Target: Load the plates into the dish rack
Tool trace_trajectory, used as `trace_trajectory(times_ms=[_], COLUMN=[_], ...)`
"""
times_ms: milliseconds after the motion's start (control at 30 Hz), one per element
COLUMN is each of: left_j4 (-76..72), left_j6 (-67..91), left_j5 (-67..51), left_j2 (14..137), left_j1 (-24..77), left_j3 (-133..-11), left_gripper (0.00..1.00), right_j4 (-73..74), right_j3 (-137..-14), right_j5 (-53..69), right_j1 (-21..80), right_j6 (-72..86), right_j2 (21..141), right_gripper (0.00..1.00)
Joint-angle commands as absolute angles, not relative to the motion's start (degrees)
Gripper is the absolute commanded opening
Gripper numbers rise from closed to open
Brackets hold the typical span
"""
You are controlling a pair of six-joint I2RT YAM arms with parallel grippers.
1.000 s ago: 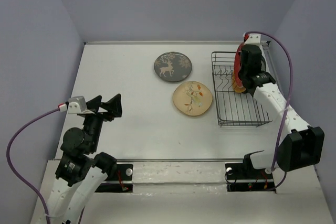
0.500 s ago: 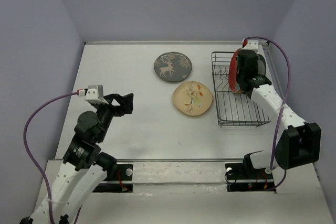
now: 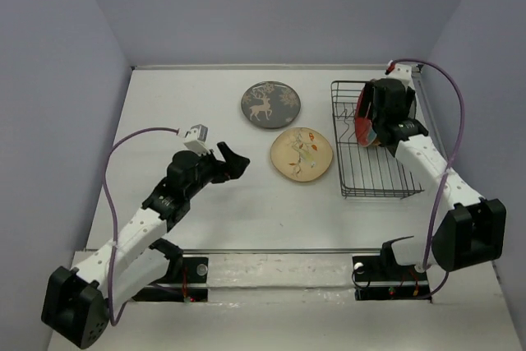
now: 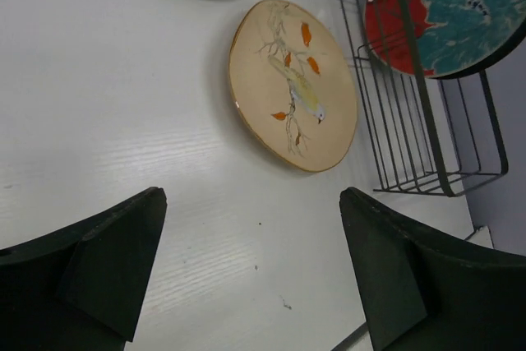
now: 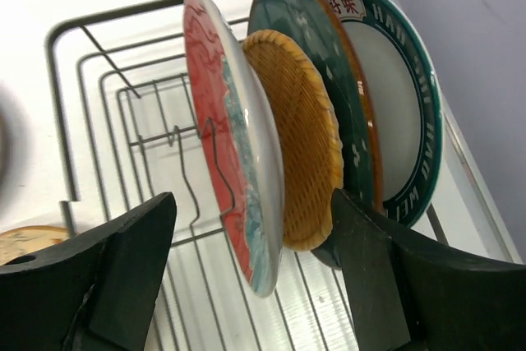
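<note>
The black wire dish rack (image 3: 374, 196) stands at the right. Upright in it are a red plate (image 5: 215, 137) with teal flower, an orange woven-look plate (image 5: 300, 145), a dark teal plate (image 5: 304, 47) and a white plate (image 5: 386, 113) with a dark rim. My right gripper (image 3: 371, 121) hangs over the rack, open, its fingers (image 5: 123, 260) either side of the red and orange plates without touching them. A cream floral plate (image 3: 302, 154) and a grey deer plate (image 3: 270, 104) lie flat on the table. My left gripper (image 3: 234, 162) is open and empty, left of the cream plate (image 4: 293, 84).
The white table ends in a rail at the near edge (image 3: 271, 251). Purple walls enclose the left, back and right sides. The right arm's purple cable (image 3: 448, 96) loops beside the rack. The rack's front part holds no plates.
My right gripper has opened and let go of the red plate, which now stands in the rack. My left arm has reached forward and right toward the cream plate.
</note>
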State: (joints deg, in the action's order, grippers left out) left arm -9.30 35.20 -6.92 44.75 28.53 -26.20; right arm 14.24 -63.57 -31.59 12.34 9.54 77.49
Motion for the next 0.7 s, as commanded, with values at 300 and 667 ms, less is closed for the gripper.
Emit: trace_trajectory(times_ms=[300, 667], left_j4=[-29.00, -29.01], left_j6=[40.34, 34.55], left_j5=[4.92, 3.43], left_j2=[76.71, 97.44], left_j1=[37.35, 37.35], left_j3=[-33.84, -49.56], left_gripper=[0.75, 0.65], right_j4=[13.80, 10.64], right_j3=[-57.05, -48.52], right_j5=[-17.42, -2.65], right_j1=[12.22, 12.22], right_j6=[21.35, 26.10], right_j2=[54.85, 46.94], right_gripper=[0.81, 0.78])
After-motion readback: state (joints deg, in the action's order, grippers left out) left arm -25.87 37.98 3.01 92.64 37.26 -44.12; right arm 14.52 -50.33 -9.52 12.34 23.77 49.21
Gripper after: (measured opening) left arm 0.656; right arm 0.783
